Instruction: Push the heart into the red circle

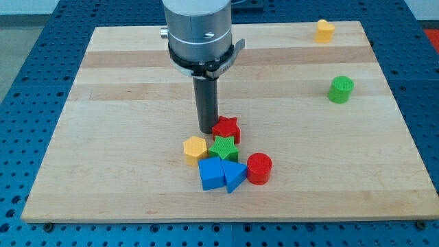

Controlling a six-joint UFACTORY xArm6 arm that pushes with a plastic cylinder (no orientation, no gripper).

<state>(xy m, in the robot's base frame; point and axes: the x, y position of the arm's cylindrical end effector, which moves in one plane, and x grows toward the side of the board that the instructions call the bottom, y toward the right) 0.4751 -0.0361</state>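
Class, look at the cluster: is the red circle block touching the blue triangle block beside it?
Touching. The camera view shows the red circle pressed against the blue triangle, with no board visible between them.

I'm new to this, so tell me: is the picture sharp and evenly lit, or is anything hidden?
Camera view: sharp, evenly lit, soft short shadows, no glare on the board; my tip sits just left of the red star; the arm's top is cropped.
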